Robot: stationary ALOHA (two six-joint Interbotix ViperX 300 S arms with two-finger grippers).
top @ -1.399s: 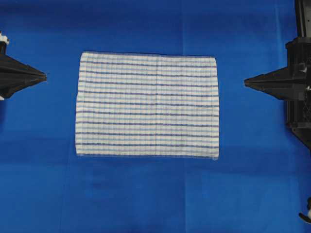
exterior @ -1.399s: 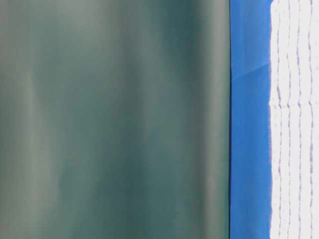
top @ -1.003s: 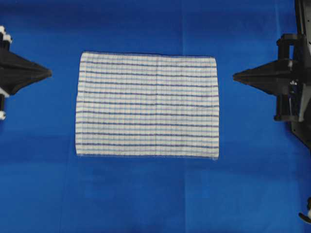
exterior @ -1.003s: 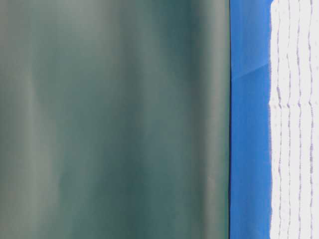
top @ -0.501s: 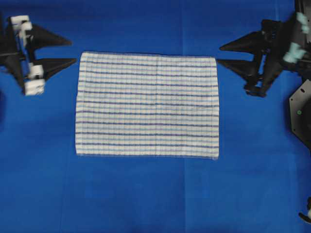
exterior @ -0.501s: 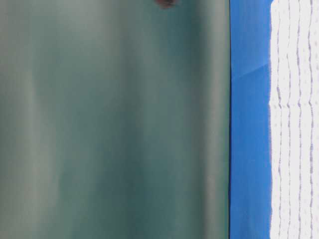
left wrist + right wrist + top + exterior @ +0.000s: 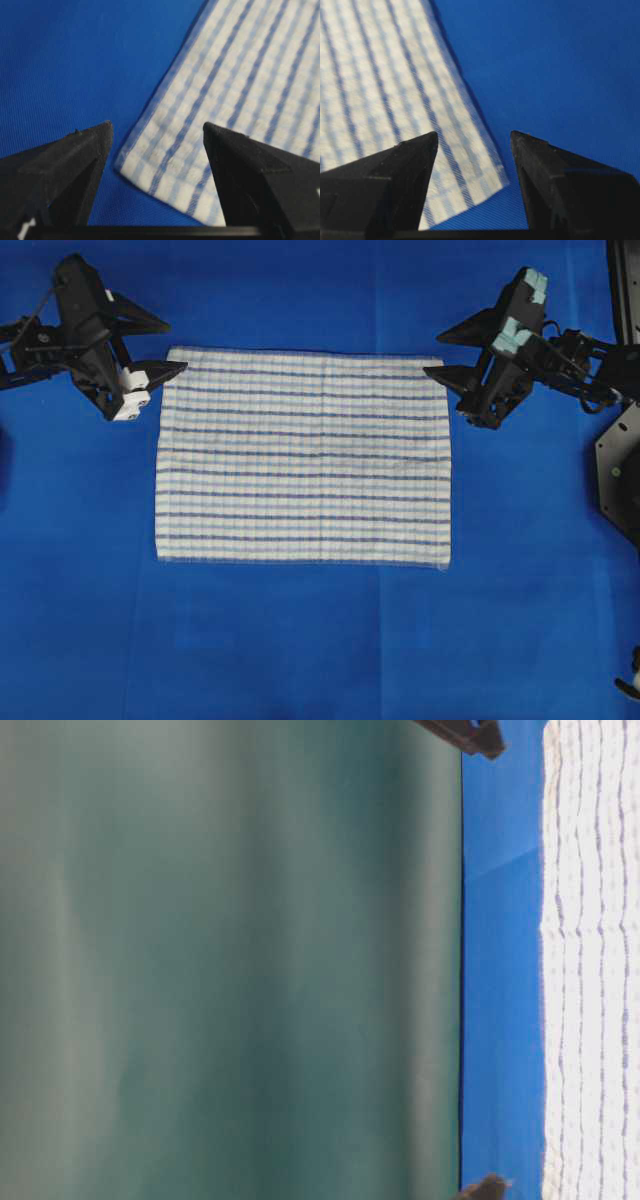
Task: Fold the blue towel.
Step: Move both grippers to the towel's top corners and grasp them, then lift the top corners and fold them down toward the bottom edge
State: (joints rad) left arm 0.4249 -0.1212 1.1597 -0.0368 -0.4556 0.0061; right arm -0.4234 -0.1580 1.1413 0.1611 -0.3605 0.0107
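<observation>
The blue towel (image 7: 303,457), white with thin blue stripes, lies flat and spread out in the middle of the overhead view. My left gripper (image 7: 177,344) is open at the towel's top-left corner. In the left wrist view that corner of the towel (image 7: 240,75) lies between the spread fingers of the left gripper (image 7: 157,127). My right gripper (image 7: 432,354) is open at the top-right corner. In the right wrist view the towel (image 7: 385,75) ends in a corner between the fingers of the right gripper (image 7: 474,135). Neither gripper holds any cloth. The table-level view shows the towel (image 7: 590,960) as a strip on the right.
A plain blue table covering (image 7: 300,640) lies under everything. Black arm hardware (image 7: 620,470) stands at the right edge. A blurred grey-green surface (image 7: 230,960) fills most of the table-level view, with dark gripper parts (image 7: 465,735) at its top and bottom edges.
Both grippers went from shut to open and moved from the towel's mid sides up to its two top corners. The towel has not moved.
</observation>
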